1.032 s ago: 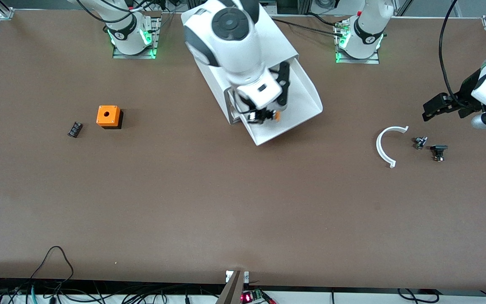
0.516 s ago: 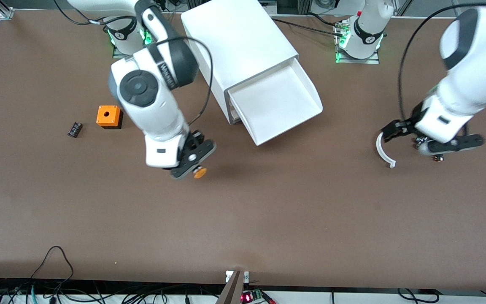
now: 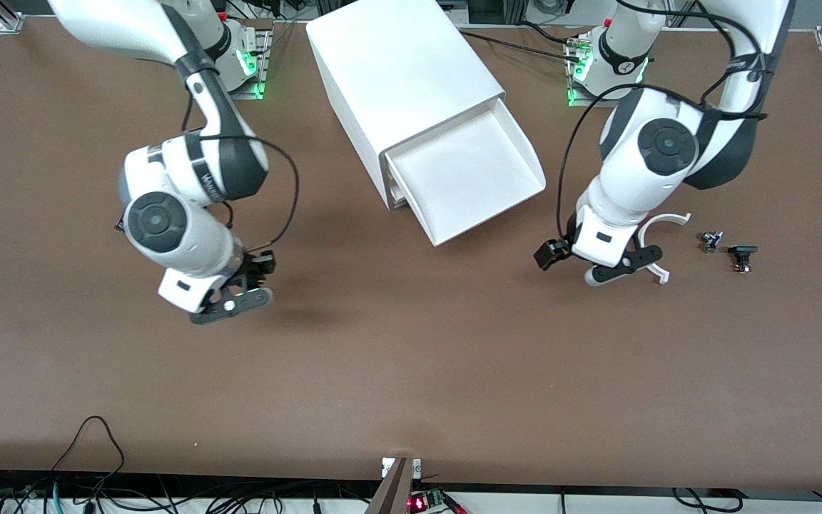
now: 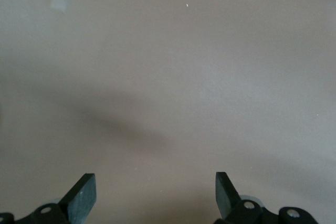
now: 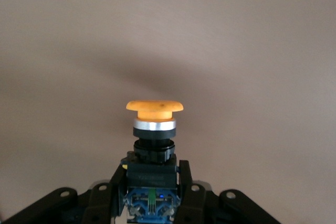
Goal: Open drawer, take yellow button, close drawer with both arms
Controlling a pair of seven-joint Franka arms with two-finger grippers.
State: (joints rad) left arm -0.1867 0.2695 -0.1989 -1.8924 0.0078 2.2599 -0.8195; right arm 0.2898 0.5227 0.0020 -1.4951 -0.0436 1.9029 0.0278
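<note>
The right pincer (image 3: 240, 298) is seen over bare brown surface (image 3: 411, 371) toward the right arm's end, nearer to the front camera than the cabinet (image 3: 404, 78). It is clenched on the button (image 5: 153, 145): in the right wrist view the black-blue body is gripped between the two fingers (image 5: 185, 182), and the round orange cap is carried clear of the fingertips, pointing away from the wrist. In the front view the button is hidden under the right arm's hand.

The drawer (image 3: 468, 178) is pulled out of the cabinet, and its white tray appears bare.

The left pincer (image 3: 568, 260) is held over the surface just beside a white curved piece (image 3: 650, 250), toward the left arm's end. It is released; in the left wrist view its fingers (image 4: 84, 195) are spread wide with only surface between them.
</note>
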